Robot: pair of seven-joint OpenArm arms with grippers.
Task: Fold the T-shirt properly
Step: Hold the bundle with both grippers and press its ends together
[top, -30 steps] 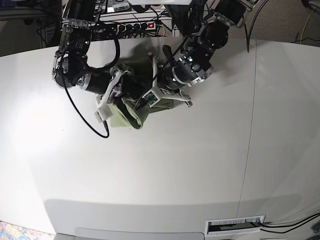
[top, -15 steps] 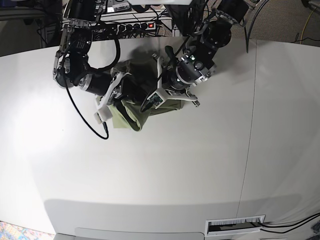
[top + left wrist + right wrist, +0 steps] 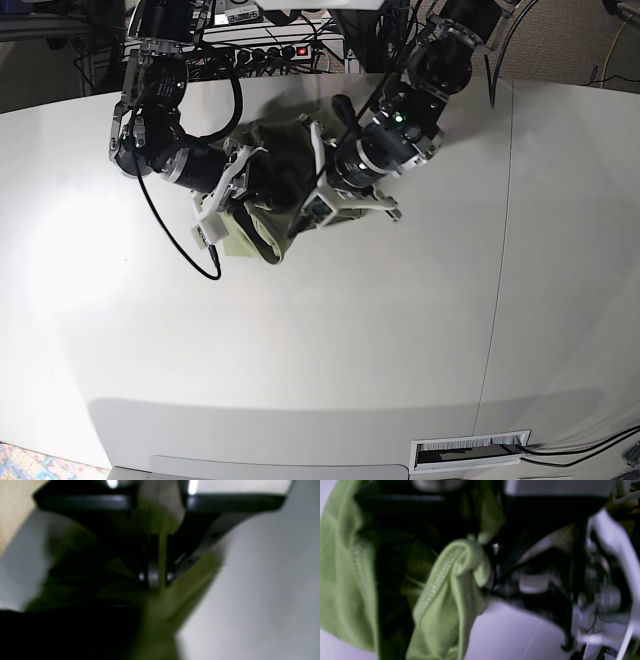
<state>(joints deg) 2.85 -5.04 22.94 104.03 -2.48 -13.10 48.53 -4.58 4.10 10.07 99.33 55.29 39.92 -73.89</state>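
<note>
Up near the far edge of the worktop, a little left of its middle, the T-shirt sits bunched into one green heap, most of it hidden under the two arms that crowd over it. So crumpled, it has no clear long axis; the heap runs loosely along the far edge, with a rolled fold sticking out toward the near edge at its left end.

From the right wrist camera, a ribbed hem of the T-shirt curls up into the right gripper, whose jaws are pinched together on the cloth. From the left wrist camera, a thin fold of the T-shirt rises between the fingers of the left gripper; the jaws stand nearly together, clamping that fold. Both wrist pictures are blurred, so finer detail is lost.

Counted: one shirt, two arms, two grippers. In the overhead picture the right gripper and the left gripper are both buried in the heap, close beside each other, and their housings block the view of the shirt's middle. A black cable loops from the right arm across the bare white worktop to the heap's left end. Beyond the far edge stand a power strip with a red light and tangled cables.
</note>
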